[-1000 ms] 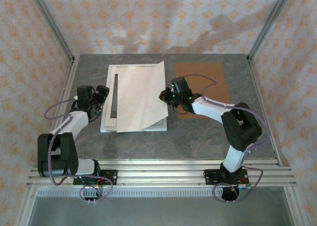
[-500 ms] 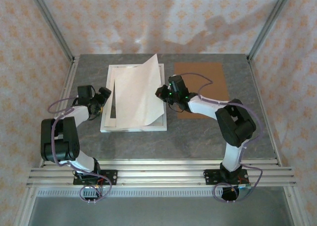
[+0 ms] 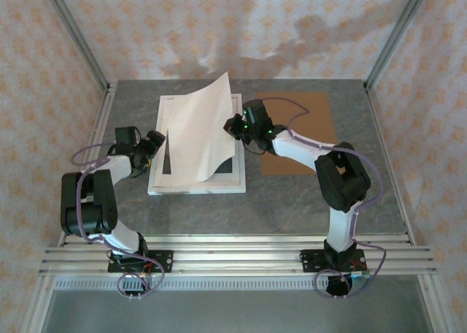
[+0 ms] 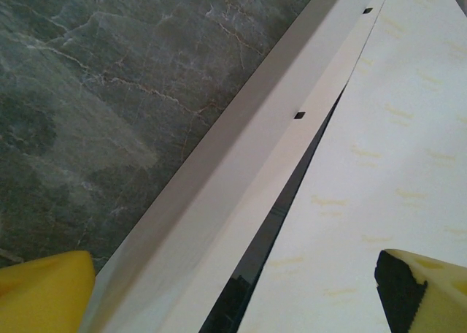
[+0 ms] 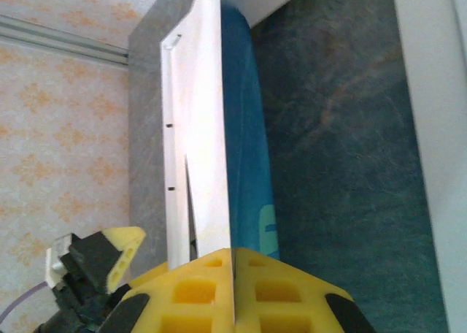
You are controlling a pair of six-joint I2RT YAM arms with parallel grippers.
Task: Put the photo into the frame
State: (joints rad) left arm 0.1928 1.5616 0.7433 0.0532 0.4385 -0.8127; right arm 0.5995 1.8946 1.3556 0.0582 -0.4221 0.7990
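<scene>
Yellow fingers (image 5: 191, 293) of the right gripper (image 3: 238, 125) are clamped on the right edge of the photo (image 3: 198, 132), pressed together with the sheet between them. That edge stands high, so the photo tilts steeply over the frame (image 3: 195, 188). Its pale back faces the top camera and its teal printed face is turned toward the frame's opening. Its left edge sits low near the frame's left border.

The left gripper (image 3: 150, 144) is at that border, its fingers (image 4: 44, 293) spread wide apart and holding nothing. A brown backing board (image 3: 315, 108) lies flat on the grey table (image 3: 292, 201), right of the frame.
</scene>
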